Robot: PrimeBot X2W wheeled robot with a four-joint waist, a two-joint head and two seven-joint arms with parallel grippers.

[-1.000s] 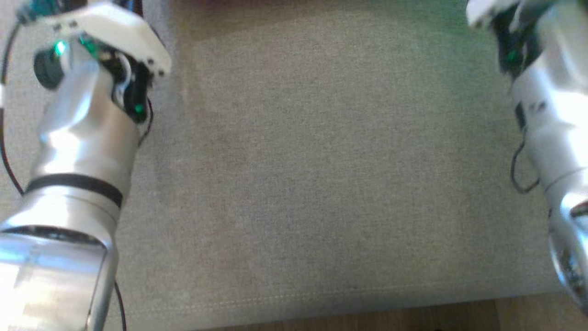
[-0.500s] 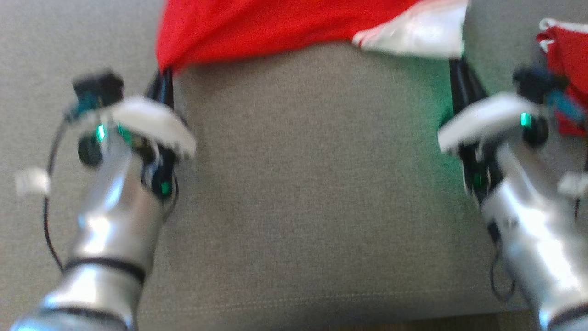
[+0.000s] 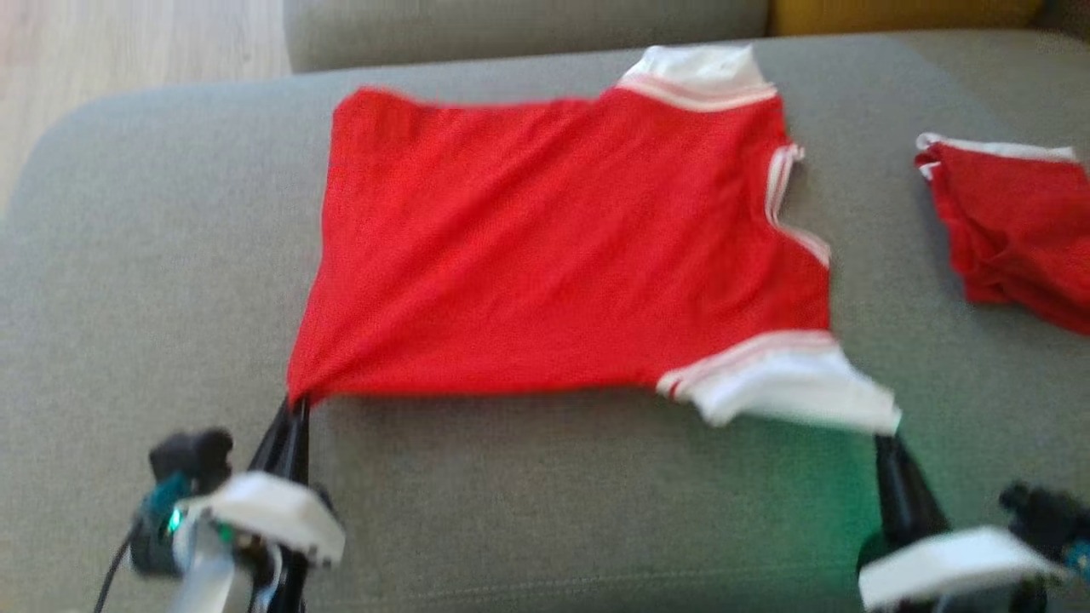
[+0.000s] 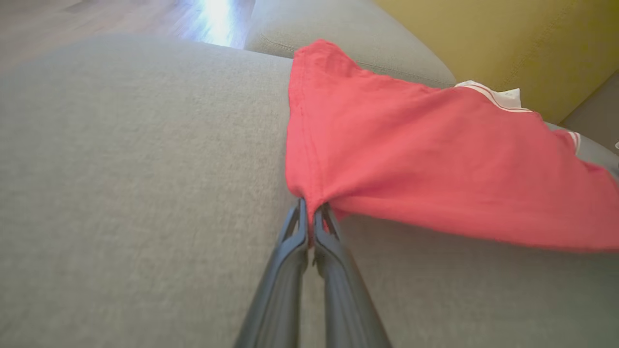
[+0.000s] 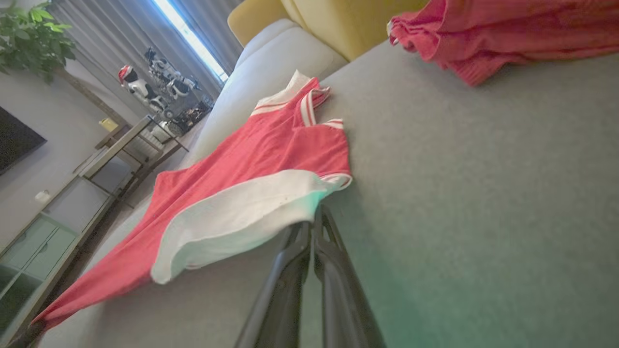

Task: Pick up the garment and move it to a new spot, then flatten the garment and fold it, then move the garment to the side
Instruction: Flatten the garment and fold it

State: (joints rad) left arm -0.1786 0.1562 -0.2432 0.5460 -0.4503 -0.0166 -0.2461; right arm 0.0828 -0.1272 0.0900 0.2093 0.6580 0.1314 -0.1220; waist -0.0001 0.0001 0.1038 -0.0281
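Observation:
The garment (image 3: 553, 247) is a red shirt with white sleeves, spread across the grey sofa seat (image 3: 153, 255). My left gripper (image 3: 295, 404) is shut on its near left hem corner; in the left wrist view the garment (image 4: 435, 164) bunches where the left gripper (image 4: 310, 210) pinches it. My right gripper (image 3: 886, 436) is shut on the edge of the near white sleeve (image 3: 783, 387). In the right wrist view the right gripper (image 5: 312, 215) meets that sleeve (image 5: 232, 212) and the garment (image 5: 271, 140) stretches away, its near edge slightly lifted.
A second red garment (image 3: 1013, 230) lies crumpled on the seat at the right, also in the right wrist view as a red heap (image 5: 503, 34). Yellow cushions (image 4: 508, 43) stand behind. Wooden floor (image 3: 128, 42) lies beyond the seat's left end.
The head camera has tilted up, so the whole garment and the far sofa now show instead of bare seat. Both grippers stay shut on the garment's near edge.

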